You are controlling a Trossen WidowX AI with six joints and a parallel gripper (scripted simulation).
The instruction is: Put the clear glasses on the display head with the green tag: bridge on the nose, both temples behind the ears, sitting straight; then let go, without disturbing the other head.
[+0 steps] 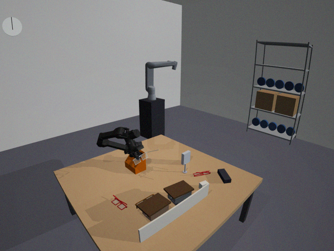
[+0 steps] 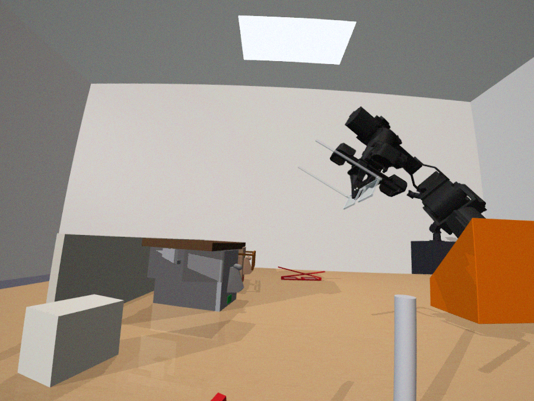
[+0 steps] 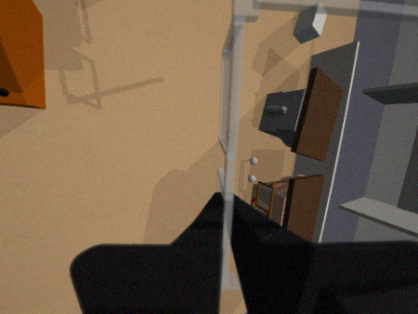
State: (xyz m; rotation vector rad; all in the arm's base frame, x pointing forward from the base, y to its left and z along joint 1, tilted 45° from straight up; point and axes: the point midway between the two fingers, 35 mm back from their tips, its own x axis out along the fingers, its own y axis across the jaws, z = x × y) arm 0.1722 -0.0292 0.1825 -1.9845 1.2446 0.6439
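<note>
My gripper (image 1: 140,157) (image 2: 355,194) (image 3: 222,199) is shut on the clear glasses (image 1: 144,155) (image 2: 369,191) (image 3: 235,93) near the bridge. It holds them in the air beside the orange stand, tilted, with both temples spread open. The grey head (image 1: 176,198) (image 2: 185,289) (image 3: 279,124) with the green tag (image 2: 229,299) (image 3: 266,112) stands under a brown slab (image 1: 178,188) (image 2: 190,244) (image 3: 318,116), well apart from the glasses. The other head (image 1: 156,214) (image 3: 304,206) stands beside it under a second brown slab (image 1: 153,204) and wears brown glasses (image 1: 145,199) (image 2: 253,258) (image 3: 272,200).
The orange stand (image 1: 138,168) (image 2: 500,271) (image 3: 23,56) is off to the side of my gripper. A white panel (image 1: 175,212) runs behind both heads, with a white box (image 1: 203,184) (image 2: 73,336) (image 3: 308,25) at one end. A mirror (image 1: 185,157), two red glasses (image 1: 118,202) (image 1: 202,173) and a black case (image 1: 223,175) stand around.
</note>
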